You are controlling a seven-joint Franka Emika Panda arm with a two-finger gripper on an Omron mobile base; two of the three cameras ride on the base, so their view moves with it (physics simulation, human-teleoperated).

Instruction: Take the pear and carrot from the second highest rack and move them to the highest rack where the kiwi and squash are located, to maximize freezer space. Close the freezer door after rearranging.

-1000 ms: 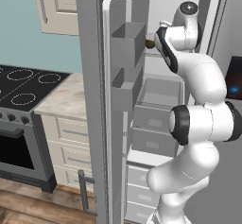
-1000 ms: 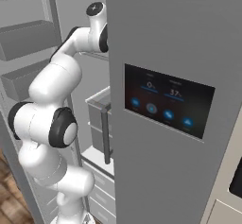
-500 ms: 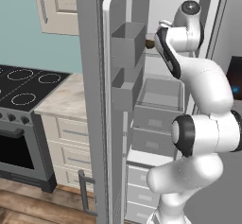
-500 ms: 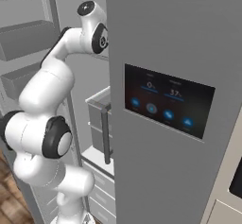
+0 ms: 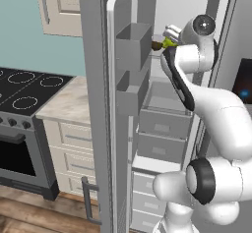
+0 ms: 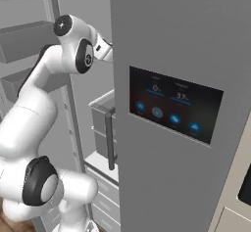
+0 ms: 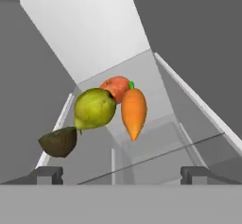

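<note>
Gripper [image 7: 120,173] spread wide, nothing held, aimed into open freezer [image 5: 162,70]; pear [image 7: 94,108], carrot [image 7: 133,111], kiwi [image 7: 58,142] and orange squash [image 7: 115,87] seen clustered together, rack level cannot be told

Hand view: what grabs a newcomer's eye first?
The bright produce cluster inside the grey freezer: a yellow-green pear beside an orange carrot, a red-orange squash behind them, a brown kiwi lower left. From the left base view, the white arm reaches into the open freezer.
</note>
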